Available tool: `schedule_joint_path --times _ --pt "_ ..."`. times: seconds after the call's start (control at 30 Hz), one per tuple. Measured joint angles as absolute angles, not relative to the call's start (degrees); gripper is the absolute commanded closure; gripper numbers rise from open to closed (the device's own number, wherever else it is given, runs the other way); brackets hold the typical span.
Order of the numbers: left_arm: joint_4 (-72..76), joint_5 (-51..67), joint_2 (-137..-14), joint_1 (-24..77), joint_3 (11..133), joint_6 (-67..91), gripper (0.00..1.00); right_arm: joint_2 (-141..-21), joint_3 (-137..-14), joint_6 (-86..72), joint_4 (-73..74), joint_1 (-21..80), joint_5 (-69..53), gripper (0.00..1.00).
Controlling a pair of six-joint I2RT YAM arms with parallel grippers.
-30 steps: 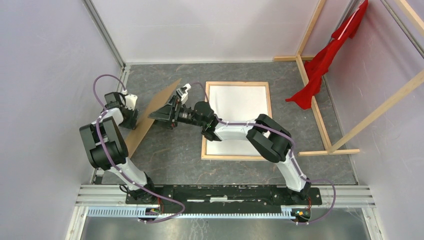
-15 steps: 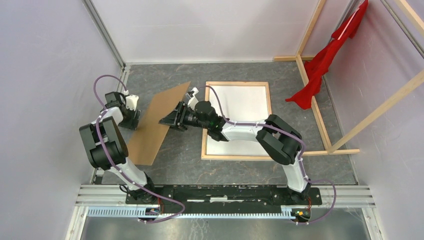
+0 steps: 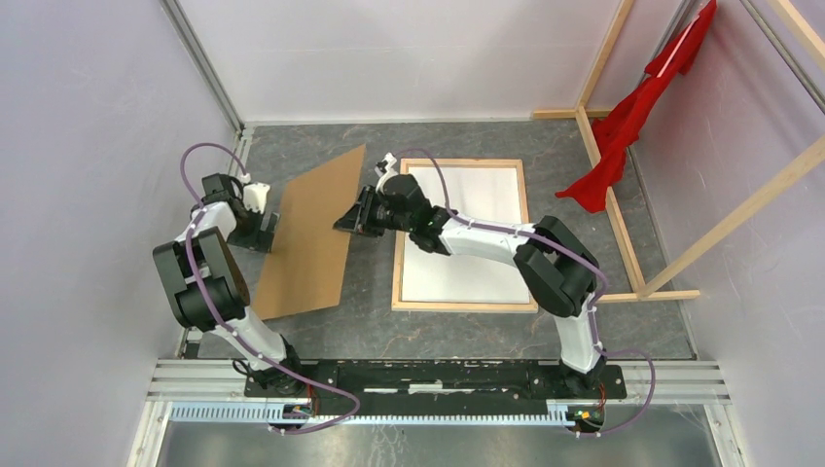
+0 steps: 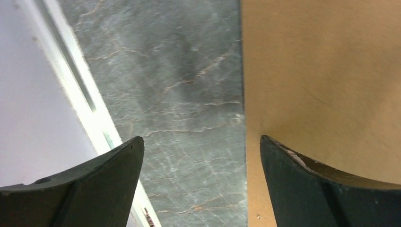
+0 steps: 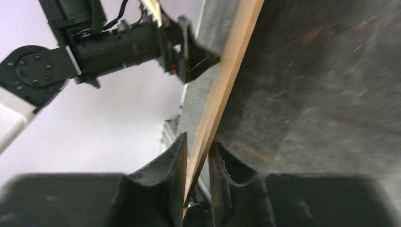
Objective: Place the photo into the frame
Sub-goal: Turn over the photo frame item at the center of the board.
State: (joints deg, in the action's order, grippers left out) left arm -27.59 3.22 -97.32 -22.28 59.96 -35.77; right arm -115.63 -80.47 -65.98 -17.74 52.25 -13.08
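Note:
The frame lies back up on the grey table, its light wood border around the photo, which shows its plain white back. Left of it is the brown backing board. My right gripper is shut on the board's right edge. The right wrist view shows that thin edge pinched between the right gripper fingers. My left gripper stands open at the board's left edge. In the left wrist view the left gripper holds nothing, one finger above the board.
A red cloth hangs on bare wooden beams at the right. White walls close in the back and both sides. A metal rail runs along the left wall close to the left arm.
The left gripper opened and let go of the backing board. The right gripper closed on the board's right edge and moved down and to the right. The board now lies flatter and further right.

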Motion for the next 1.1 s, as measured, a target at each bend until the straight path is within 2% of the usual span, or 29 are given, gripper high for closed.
schedule_joint_path --times 0.23,0.47,0.73,0.87,1.1 --pt "-37.93 10.48 -95.94 -21.91 65.84 -35.11 0.0 -113.75 -82.94 -57.69 -9.76 47.29 -13.98 1.0" --pt "-49.39 19.81 -94.63 -21.43 74.43 -35.22 0.0 -109.56 -92.99 -40.49 -3.46 45.65 -13.96 1.0" --pt "-62.15 30.46 -93.32 -21.34 96.97 -35.29 0.0 -104.57 -98.37 -27.86 -1.58 45.74 -10.59 1.0" --pt "-65.14 34.28 -88.4 -20.75 103.0 -38.15 0.0 -103.74 -98.48 -22.31 -1.32 45.91 -8.73 1.0" --pt "-67.88 40.1 -75.66 -19.79 102.28 -51.24 0.0 -101.91 -98.85 -11.55 1.48 46.26 -6.76 1.0"
